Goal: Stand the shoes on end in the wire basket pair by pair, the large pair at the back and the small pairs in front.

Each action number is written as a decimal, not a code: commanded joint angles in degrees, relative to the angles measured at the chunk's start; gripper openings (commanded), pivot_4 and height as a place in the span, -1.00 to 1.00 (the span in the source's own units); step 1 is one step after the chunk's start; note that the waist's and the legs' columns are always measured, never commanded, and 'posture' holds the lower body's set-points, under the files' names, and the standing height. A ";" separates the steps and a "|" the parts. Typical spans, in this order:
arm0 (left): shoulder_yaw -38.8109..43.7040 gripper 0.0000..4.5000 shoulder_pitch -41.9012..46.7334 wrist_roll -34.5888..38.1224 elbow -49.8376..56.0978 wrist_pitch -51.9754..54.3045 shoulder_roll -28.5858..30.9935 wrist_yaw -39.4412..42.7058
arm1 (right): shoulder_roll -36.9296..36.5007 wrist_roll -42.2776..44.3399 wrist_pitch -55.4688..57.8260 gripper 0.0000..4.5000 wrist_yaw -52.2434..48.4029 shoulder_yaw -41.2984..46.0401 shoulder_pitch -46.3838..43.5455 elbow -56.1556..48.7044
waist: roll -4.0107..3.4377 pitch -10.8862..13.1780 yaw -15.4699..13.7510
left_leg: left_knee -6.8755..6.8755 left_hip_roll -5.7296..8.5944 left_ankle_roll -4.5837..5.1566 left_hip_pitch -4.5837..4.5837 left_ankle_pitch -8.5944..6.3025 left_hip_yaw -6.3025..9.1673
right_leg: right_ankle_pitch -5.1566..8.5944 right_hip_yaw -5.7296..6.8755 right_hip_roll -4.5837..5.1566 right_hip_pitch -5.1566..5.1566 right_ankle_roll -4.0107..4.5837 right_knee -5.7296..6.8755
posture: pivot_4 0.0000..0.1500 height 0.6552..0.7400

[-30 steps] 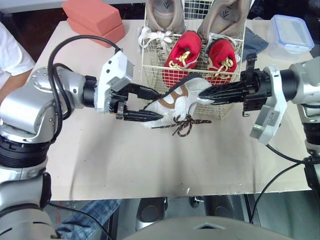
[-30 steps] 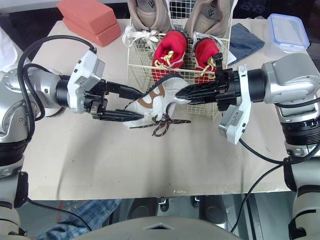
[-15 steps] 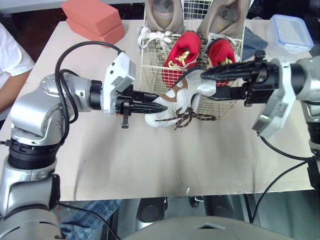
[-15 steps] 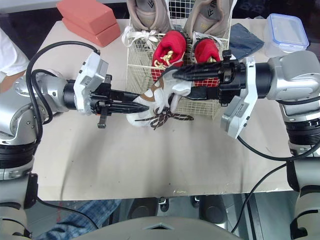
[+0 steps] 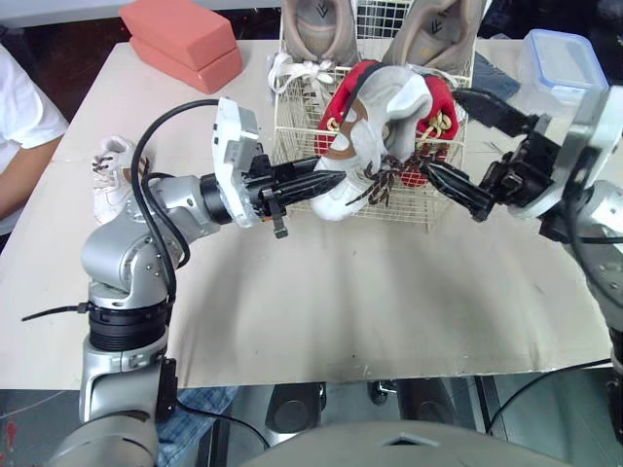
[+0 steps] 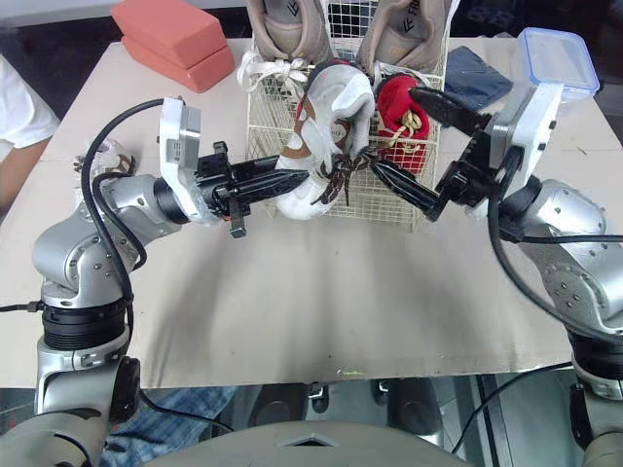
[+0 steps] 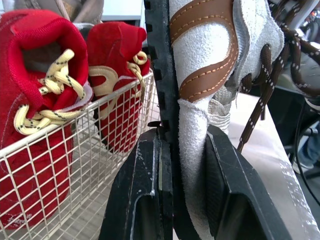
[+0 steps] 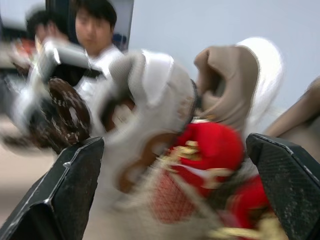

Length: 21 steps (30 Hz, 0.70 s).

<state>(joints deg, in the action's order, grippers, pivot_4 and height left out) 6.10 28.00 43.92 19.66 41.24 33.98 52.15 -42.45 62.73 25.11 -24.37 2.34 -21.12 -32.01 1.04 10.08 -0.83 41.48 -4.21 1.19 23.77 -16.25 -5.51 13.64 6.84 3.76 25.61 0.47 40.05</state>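
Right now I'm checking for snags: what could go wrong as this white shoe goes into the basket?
The brown laces dangle clear of the wire basket but could snag. Only the left claw pinches the white shoe, by one end; the right claw is open, so the shoe might pivot or slip.

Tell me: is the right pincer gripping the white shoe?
No, the right pincer is spread open; the left pincer clamps the white shoe.

A robotics lab: plain work table (image 5: 341,292), loose cables (image 5: 139,170), a person (image 5: 19,117) seated alongside.
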 commanded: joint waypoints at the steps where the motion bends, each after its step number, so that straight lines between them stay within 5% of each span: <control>1: 0.06 -0.78 0.31 0.51 2.34 -1.77 -0.50 -0.31 | 0.62 10.54 6.29 1.00 7.51 2.18 -0.31 -4.19 | 0.00 0.00 -0.01 | 0.00 0.01 0.01 0.03 -0.01 -0.01 | 0.00 0.00 0.01 0.00 -0.01 -0.04 | 1.00 -0.27; 6: -0.13 -0.78 0.43 1.45 2.62 -1.22 -0.70 -0.05 | 2.03 12.20 9.65 1.00 11.78 1.95 -1.04 -4.47 | 0.01 -0.01 -0.06 | -0.05 0.03 0.03 0.05 -0.01 -0.01 | 0.00 0.00 0.00 0.00 -0.01 -0.12 | 1.00 -0.27; 11: -0.28 -0.78 0.59 2.27 2.93 -0.51 -0.44 0.34 | 4.20 11.70 11.23 0.01 12.68 1.10 -1.12 -4.00 | 0.01 -0.01 -0.03 | -0.07 0.03 0.03 0.05 -0.01 -0.01 | 0.00 -0.01 -0.02 0.01 -0.02 -0.13 | 1.00 -0.27; 16: -0.76 -0.78 -0.12 1.89 3.87 -0.75 -0.24 0.64 | 6.16 10.53 12.18 -0.75 13.90 0.52 -2.01 -3.76 | 0.01 -0.01 -0.02 | -0.07 0.03 0.03 0.05 -0.02 -0.01 | 0.00 -0.01 -0.04 0.01 -0.02 -0.13 | 1.00 -0.27; 18: -0.75 -0.78 -0.22 1.92 4.11 -0.79 -0.32 0.42 | 6.99 10.39 12.46 -0.97 15.05 0.88 -2.37 -4.02 | 0.02 -0.01 -0.01 | -0.08 0.02 0.03 0.05 -0.02 -0.01 | 0.00 -0.01 -0.04 0.01 -0.02 -0.13 | 1.00 -0.27; 21: 0.44 -0.78 0.43 4.94 3.62 1.44 -0.80 -0.29 | 7.75 10.67 12.93 -0.97 16.52 1.56 -2.35 -5.10 | 0.01 -0.01 0.00 | -0.08 0.02 0.03 0.05 -0.01 -0.01 | 0.00 -0.01 -0.04 0.01 -0.02 -0.14 | 1.00 -0.27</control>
<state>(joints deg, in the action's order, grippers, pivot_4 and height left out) 5.77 27.17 45.28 19.77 42.43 33.49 51.26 -34.96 73.25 38.00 -8.79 2.64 -22.39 -35.02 1.06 10.08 -0.83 41.40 -4.19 1.21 23.82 -16.26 -5.52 13.64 6.82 3.72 25.62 0.45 39.91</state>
